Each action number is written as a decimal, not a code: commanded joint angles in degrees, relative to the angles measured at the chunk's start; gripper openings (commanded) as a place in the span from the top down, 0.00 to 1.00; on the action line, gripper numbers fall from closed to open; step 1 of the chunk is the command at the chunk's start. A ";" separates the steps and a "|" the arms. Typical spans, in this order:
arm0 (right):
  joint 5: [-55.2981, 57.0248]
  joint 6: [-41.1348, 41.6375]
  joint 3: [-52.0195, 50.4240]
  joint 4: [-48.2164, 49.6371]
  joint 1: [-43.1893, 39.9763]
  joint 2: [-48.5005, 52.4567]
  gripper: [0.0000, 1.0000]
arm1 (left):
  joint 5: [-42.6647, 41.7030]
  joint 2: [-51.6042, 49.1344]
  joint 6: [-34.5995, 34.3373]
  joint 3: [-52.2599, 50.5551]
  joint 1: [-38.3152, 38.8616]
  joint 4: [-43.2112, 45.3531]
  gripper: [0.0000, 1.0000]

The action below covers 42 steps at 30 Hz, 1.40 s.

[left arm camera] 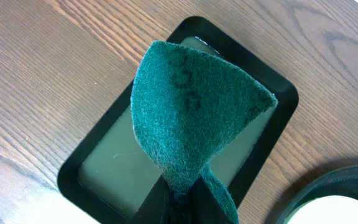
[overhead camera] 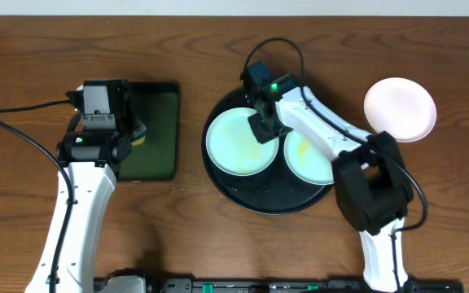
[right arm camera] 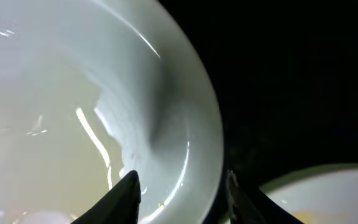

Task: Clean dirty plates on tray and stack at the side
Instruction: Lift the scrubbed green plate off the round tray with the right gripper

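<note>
- A large round black tray with a raised rim (overhead camera: 255,194) is seen near the middle of the brown wooden desk (overhead camera: 23,73).
- Two small round plates are carried on the black tray, side by side. A pale mint left plate (overhead camera: 234,146) is on its left half. A right plate with a yellow smear (overhead camera: 304,156) is on its right half.
- A third small round plate, pinkish white (overhead camera: 400,109), is set on the desk off the black tray, past its right edge.
- The right arm's fingers (right arm camera: 123,200) are held open over the middle of the black tray. One finger is inside the left plate and one is outside it, so the rim is between them. The rim is not squeezed yet.
- The left arm's fingers (left arm camera: 157,208) are closed tight on a floppy dark green scrub pad (left arm camera: 191,106). The pad is held above a small rectangular dark green tray (overhead camera: 159,155), which sits well to the left of the black tray.
- The left plate looks wet and shiny, so it could slip out if only its thin edge is pinched.
- A plate that is lifted by one edge could tip and be dropped onto the right plate just beside it.
- The right plate could be bumped by the outer finger, because the gap between the two plates is small.
- The pad is gripped at one end only, so it could fold away when it is pushed down, and smears could be left behind.
</note>
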<state>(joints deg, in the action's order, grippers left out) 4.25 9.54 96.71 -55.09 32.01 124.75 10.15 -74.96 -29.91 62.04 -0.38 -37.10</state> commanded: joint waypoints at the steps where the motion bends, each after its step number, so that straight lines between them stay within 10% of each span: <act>1: -0.24 1.14 0.20 0.04 -0.20 0.09 0.58 | -0.31 0.04 0.74 0.07 -0.31 0.07 0.93; 17: 1.46 2.14 -7.69 8.44 -1.25 0.11 0.56 | -0.33 0.04 0.74 0.07 -0.31 0.07 0.92; 24: -2.19 2.84 -8.17 9.44 -2.73 0.07 0.99 | -0.31 0.04 0.74 0.07 -0.31 0.07 0.93; 27: -1.70 1.44 -5.92 8.28 -2.73 -0.17 0.99 | -0.33 0.04 0.74 0.07 -0.31 0.04 0.92; 42: 33.99 -12.83 17.31 -9.44 3.98 -9.46 0.99 | -0.33 0.04 0.50 0.02 -0.31 0.09 0.92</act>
<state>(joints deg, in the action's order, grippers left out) 25.78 1.89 111.37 -63.92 33.45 118.65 9.34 -74.96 -29.91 62.04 -0.38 -37.08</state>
